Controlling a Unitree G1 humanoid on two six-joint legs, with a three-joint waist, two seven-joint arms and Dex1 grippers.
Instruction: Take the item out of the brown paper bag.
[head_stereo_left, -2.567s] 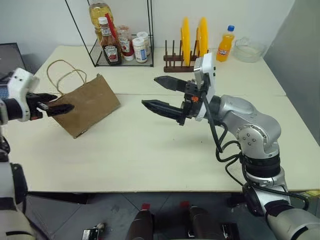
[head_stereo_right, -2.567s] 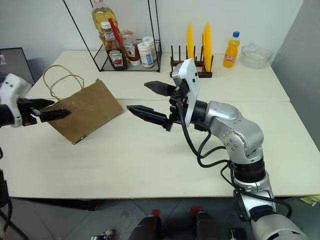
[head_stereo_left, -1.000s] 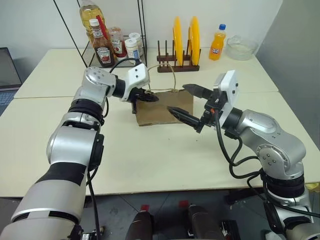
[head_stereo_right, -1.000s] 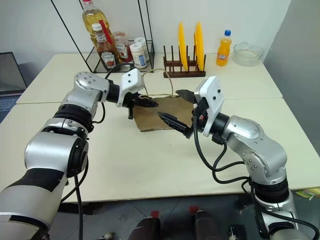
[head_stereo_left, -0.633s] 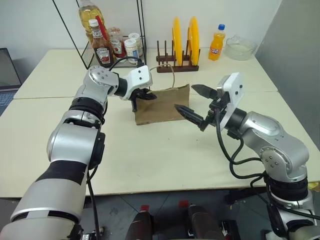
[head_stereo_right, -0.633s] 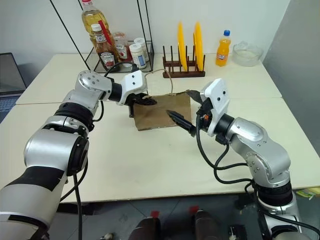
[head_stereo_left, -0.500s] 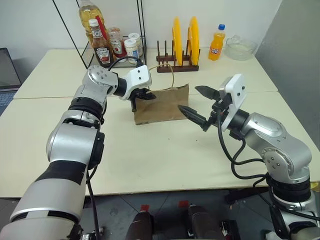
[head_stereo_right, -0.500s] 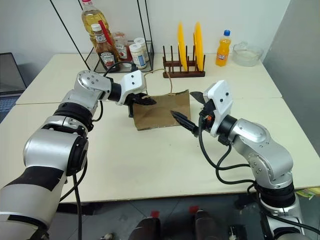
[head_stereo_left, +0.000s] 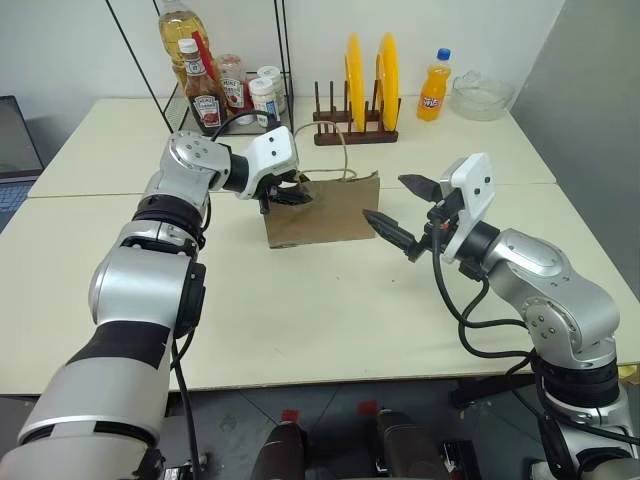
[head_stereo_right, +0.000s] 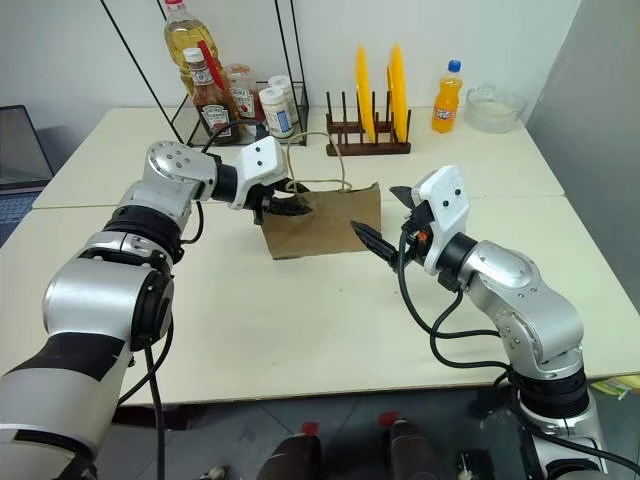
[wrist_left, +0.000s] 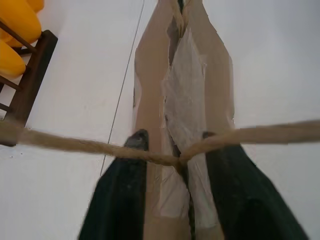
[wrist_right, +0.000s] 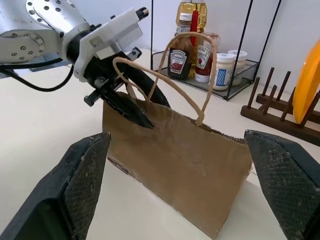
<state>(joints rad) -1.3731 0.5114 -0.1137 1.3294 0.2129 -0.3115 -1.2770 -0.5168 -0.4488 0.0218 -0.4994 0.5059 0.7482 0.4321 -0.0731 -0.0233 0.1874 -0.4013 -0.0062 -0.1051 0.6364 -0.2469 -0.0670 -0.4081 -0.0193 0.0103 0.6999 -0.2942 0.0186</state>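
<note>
Since a second ago my left gripper (wrist_left: 172, 150) has parted its two black fingers at the top edge of the brown paper bag (head_stereo_left: 325, 212), where before they were pinched shut; now one finger sits on each side of the paper rim, straddling it, and the left wrist view looks straight down the bag's narrow mouth. My right gripper (head_stereo_left: 402, 205) has drawn back a little toward my right and hangs just off the bag's end, its two fingers spread wide and holding nothing. That one bag stands upright on the table (head_stereo_left: 300, 300), with two thin loop handles (wrist_right: 165, 80) arching above it, one of them crossing my left fingers. I cannot see the cola bottle; the bag's inside shows just creased paper. Behind stand two yellow plates (head_stereo_left: 368, 68) upright in one wooden rack (head_stereo_left: 350, 130), one orange soda bottle (head_stereo_left: 433, 88), one glass bowl (head_stereo_left: 478, 95), and a wire shelf (head_stereo_left: 235, 100) with two ketchup bottles (head_stereo_left: 205, 95) among other containers.
</note>
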